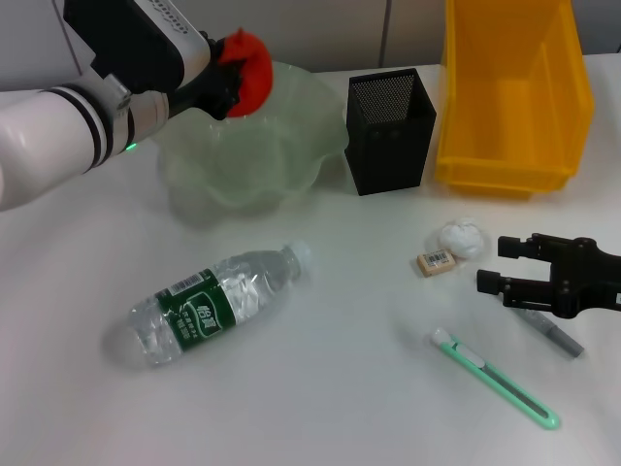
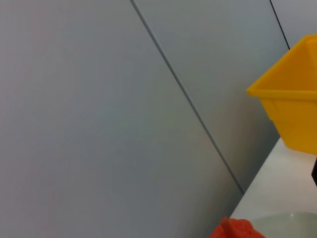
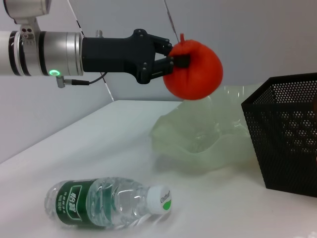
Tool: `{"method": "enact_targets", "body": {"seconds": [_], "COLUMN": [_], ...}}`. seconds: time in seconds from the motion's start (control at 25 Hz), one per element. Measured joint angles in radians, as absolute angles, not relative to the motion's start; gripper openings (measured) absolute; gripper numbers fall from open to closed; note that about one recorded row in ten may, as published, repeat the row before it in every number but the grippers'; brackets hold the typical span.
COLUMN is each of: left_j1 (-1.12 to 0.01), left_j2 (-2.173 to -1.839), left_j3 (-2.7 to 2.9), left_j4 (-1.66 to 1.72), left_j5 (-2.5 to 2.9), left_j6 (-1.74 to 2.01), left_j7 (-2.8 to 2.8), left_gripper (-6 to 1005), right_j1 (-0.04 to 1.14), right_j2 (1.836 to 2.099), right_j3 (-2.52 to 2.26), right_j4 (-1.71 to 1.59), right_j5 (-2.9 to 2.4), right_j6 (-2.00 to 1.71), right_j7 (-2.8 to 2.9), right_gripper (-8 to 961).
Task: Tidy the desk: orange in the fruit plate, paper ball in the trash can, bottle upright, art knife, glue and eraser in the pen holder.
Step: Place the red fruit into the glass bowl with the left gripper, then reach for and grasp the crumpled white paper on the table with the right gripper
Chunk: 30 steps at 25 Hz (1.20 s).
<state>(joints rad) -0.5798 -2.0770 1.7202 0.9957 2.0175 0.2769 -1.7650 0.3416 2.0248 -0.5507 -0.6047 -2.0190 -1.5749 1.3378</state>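
White tabletop point(image 1: 320, 388), grey wall panels behind. Left gripper point(image 1: 228, 83) at upper left of the head view, fingers closed on the orange point(image 1: 250, 70), held above the translucent green fruit plate point(image 1: 254, 146). Bottle point(image 1: 213, 303) lies on its side at lower centre. Right gripper point(image 1: 500, 264) hovers at right edge, fingers spread apart and holding nothing, just beside the paper ball point(image 1: 460, 236) and eraser point(image 1: 436, 262).

White tabletop point(image 1: 320, 388), pale grey panelled wall point(image 2: 99, 109) behind, dark seams between panels, even light
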Motion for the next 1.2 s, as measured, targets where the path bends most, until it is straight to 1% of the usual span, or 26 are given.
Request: {"method": "enact_targets", "body": {"seconds": [0.2,0.4,0.52,0.72,0.92,1.0,1.2], "left_j1": [-0.575,-0.579,-0.575,-0.528,-0.428,-0.387,-0.341], "left_j2": [-2.078,-2.074,-2.074,-2.075,-2.075,-2.075,-2.072], "left_j3": [1.727,1.717,1.713,1.715,1.717,1.717,1.710], "left_j4": [1.001,1.001,1.004,1.065,1.204,1.263,1.323], "left_j5": [2.008,2.005,2.009,2.008,2.004,2.001,1.973], "left_j6": [0.282,0.295,0.294,0.302,0.378,0.434,0.564], "left_j7": [-1.778,-1.836,-1.843,-1.843,-1.844,-1.845,-1.872], "left_gripper": [142,399,593,595,597,596,592], "right_j1": [0.342,0.339,0.336,0.332,0.327,0.324,0.320], "right_j2": [2.025,2.025,2.025,2.024,2.021,2.025,2.047], "right_j3": [-0.551,-0.551,-0.551,-0.551,-0.545,-0.543,-0.554], "right_j4": [-0.604,-0.604,-0.604,-0.605,-0.640,-0.681,-0.834], "right_j5": [-2.023,-2.023,-2.023,-2.020,-2.018,-2.018,-2.023], "right_j6": [-1.581,-1.582,-1.582,-1.583,-1.606,-1.623,-1.666], "right_j7": [1.339,1.340,1.340,1.343,1.377,1.420,1.601], "right_gripper": [758,757,757,756,756,755,755]}}
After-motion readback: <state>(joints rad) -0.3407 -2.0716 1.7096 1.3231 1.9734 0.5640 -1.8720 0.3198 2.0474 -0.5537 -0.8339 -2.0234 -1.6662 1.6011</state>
